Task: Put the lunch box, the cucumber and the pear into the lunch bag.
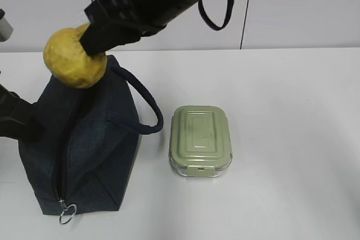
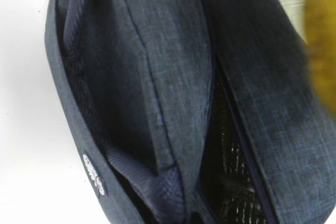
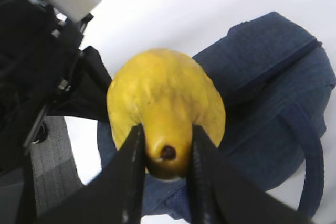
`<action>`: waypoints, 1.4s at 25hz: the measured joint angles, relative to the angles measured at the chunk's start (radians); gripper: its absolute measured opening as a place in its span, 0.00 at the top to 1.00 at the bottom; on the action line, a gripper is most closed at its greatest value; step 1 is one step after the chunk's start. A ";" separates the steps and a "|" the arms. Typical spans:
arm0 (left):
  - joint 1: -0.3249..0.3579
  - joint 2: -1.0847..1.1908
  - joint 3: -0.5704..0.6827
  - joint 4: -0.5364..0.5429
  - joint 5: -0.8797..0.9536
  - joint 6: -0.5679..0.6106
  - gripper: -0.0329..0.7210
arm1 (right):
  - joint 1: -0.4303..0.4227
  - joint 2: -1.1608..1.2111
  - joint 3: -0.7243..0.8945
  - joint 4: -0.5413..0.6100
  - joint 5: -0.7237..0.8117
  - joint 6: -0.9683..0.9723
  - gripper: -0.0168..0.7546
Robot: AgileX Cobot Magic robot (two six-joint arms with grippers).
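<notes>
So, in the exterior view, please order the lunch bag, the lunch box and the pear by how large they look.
1. lunch bag, clearly largest.
2. lunch box.
3. pear, held above the bag in the right gripper; part of it is hidden, so its rank against the box is unsure.

Only one marking found: a small white printed logo on the lunch bag (image 2: 157,103), low on its side panel near the bottom edge in the left wrist view, below and left of the left gripper's viewpoint. Too small and blurred to read; letters not distinguishable. Nothing legible on the lunch box (image 1: 200,140) lid, well to the right of the right gripper (image 3: 167,145) — only moulded ridges, no lettering. No text, number or sign readable on the pear (image 3: 165,116) held between the right gripper's fingers, nor elsewhere on the bag fabric beneath it.
</notes>
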 joint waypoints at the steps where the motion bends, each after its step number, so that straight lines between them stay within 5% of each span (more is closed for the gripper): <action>1: 0.000 0.000 0.000 0.000 0.000 0.000 0.95 | 0.001 0.017 0.000 0.006 -0.012 -0.010 0.78; 13: 0.000 0.000 0.000 0.004 0.004 0.000 0.95 | 0.003 0.192 0.000 0.041 -0.034 -0.053 0.75; 19: 0.000 0.000 0.000 0.008 0.004 0.000 0.95 | 0.005 0.193 -0.024 0.040 -0.016 -0.046 0.35; 23: 0.000 0.000 0.000 0.011 0.004 0.000 0.95 | -0.011 0.141 -0.024 -0.031 -0.006 0.015 0.36; 29: 0.000 0.000 0.000 0.011 0.004 0.000 0.95 | -0.194 -0.007 0.081 -0.099 -0.002 0.128 0.39; 35: 0.000 0.000 0.000 0.014 0.004 0.000 0.95 | -0.447 -0.073 0.479 0.193 -0.053 -0.001 0.40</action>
